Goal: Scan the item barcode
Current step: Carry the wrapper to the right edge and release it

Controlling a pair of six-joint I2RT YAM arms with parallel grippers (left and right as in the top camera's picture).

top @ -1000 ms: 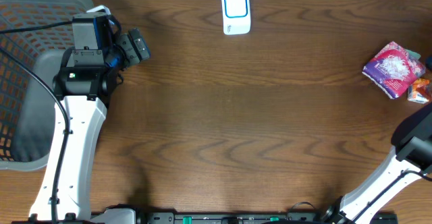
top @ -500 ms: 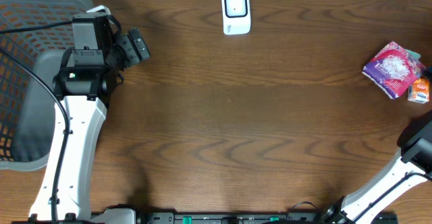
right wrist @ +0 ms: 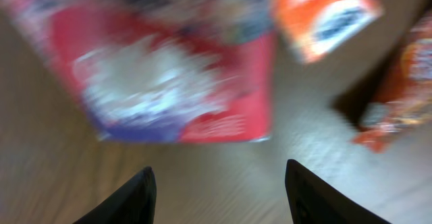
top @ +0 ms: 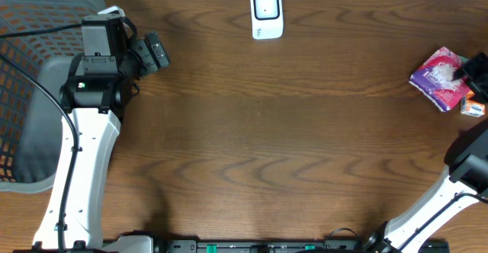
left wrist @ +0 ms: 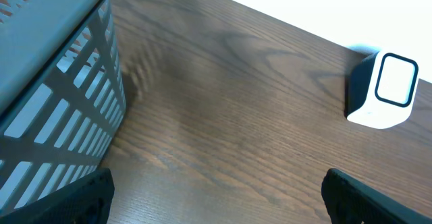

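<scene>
- Your packet (top: 441, 78) lies flat at the far right edge of the table (top: 267, 146), printed face up and turned cornerwise to the table's edges. From above it looks too nearly square to name a long axis, and the right wrist view is blurred.
- An orange pack (top: 473, 108) sits just beside it, toward the edge. The scanner (top: 266, 13) stands well apart at the back edge.
- A second ago only the lower part of your right arm showed. Now your right hand (right wrist: 219, 193) has come in over the packet's right corner, with its fingers apart and nothing between them.
- Your left hand (top: 160, 53) has not moved. Its fingers are spread wide and grip nothing, and it sits beside the basket.
- The mesh basket (top: 23, 93) stands at the left edge. You cannot tell from these views what lies in it.
</scene>
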